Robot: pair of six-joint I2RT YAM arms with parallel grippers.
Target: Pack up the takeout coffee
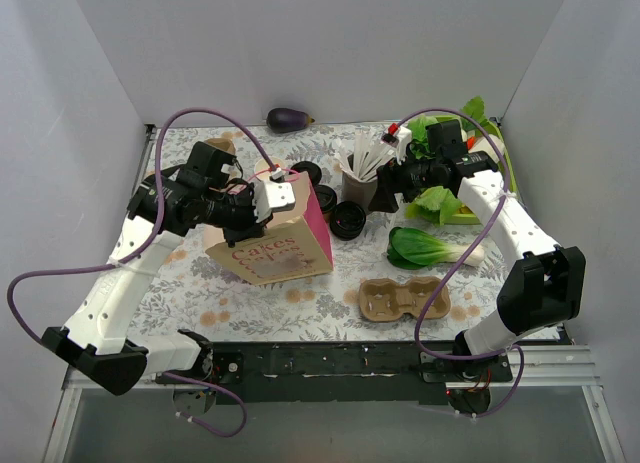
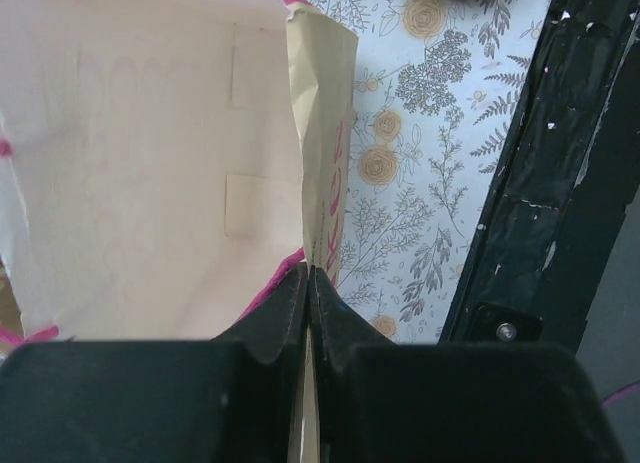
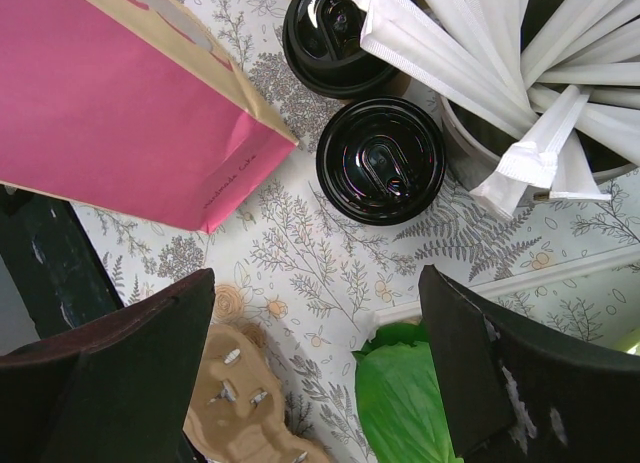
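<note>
Kraft-brown paper bag with pink sides, printed "Cakes", is pinched at its rim by the left gripper. Just beside the bag, the right gripper gapes above the black-lidded takeout coffee.

A coffee cup sits just right of the bag on the desk, the carrier toward its near edge.
</note>
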